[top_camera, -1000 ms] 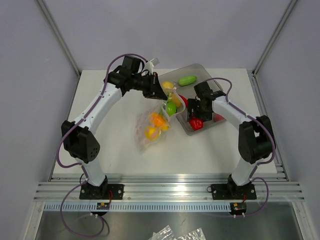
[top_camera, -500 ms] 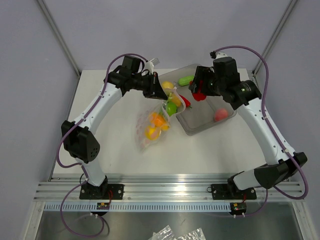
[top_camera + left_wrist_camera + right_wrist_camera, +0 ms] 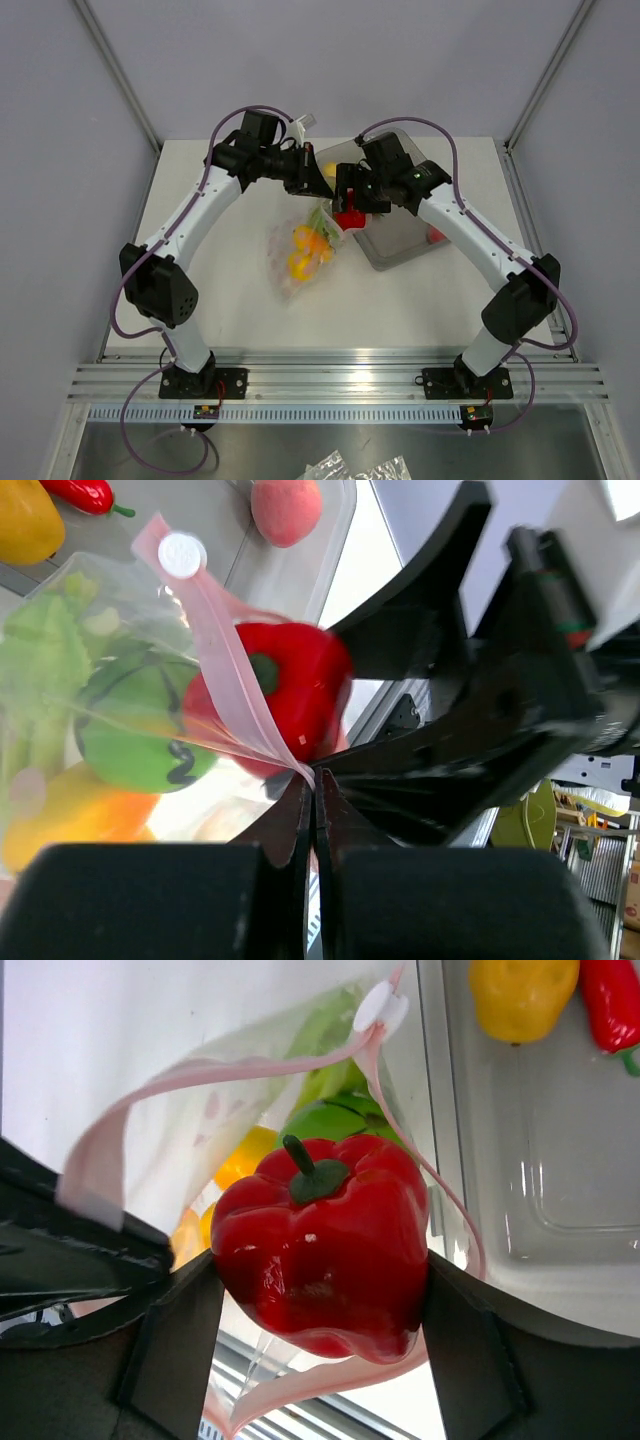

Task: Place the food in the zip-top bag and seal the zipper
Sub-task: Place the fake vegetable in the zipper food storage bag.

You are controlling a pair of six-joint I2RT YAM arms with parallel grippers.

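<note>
The left pincer (image 3: 312,798) was clenched on the pink zipper strip (image 3: 232,670) of the bag (image 3: 60,660); the right pincer (image 3: 318,1290) grasped a red pepper (image 3: 320,1230) at its open mouth.

No words, numbers or signs can be read anywhere. The zip-top bag (image 3: 215,1110) has pale pink print in the upper left of the right wrist view, but it is too faint to read. In the lower left of the left wrist view, the green toy fruit (image 3: 125,730) inside the bag has a black squiggle on it. The squiggle does not make a letter or a number.
</note>
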